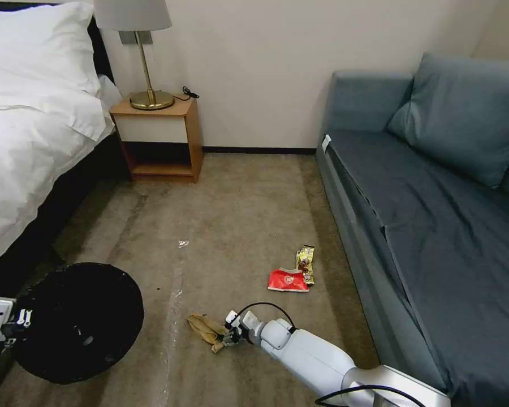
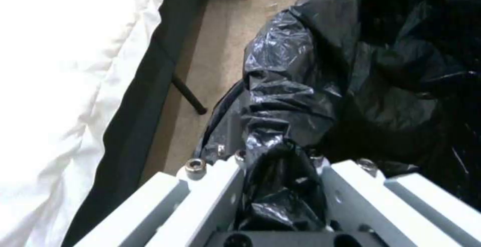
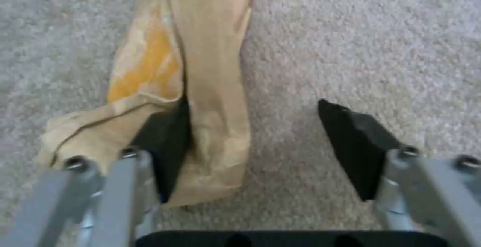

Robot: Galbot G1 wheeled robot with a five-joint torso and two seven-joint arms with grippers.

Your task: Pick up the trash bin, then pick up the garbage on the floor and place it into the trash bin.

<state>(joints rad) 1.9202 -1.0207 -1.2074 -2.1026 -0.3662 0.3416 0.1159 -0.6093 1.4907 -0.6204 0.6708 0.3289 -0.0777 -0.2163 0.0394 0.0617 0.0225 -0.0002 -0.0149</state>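
On the carpet (image 3: 351, 44), a crumpled brown paper bag (image 3: 210, 89) lies between the right hand's (image 3: 250, 149) open fingers.

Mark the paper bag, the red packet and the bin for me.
paper bag (image 3: 215, 100), right wrist view, on its middle fold.
red packet (image 1: 288, 280), head view, on its face.
bin (image 1: 79, 322), head view, on the black liner.

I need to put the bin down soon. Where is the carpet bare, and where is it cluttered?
Bare: the wide carpet between the nightstand and the trash bin. Crowded: near the sofa, with the red packet and gold wrapper, and the paper bag at the right pincer.
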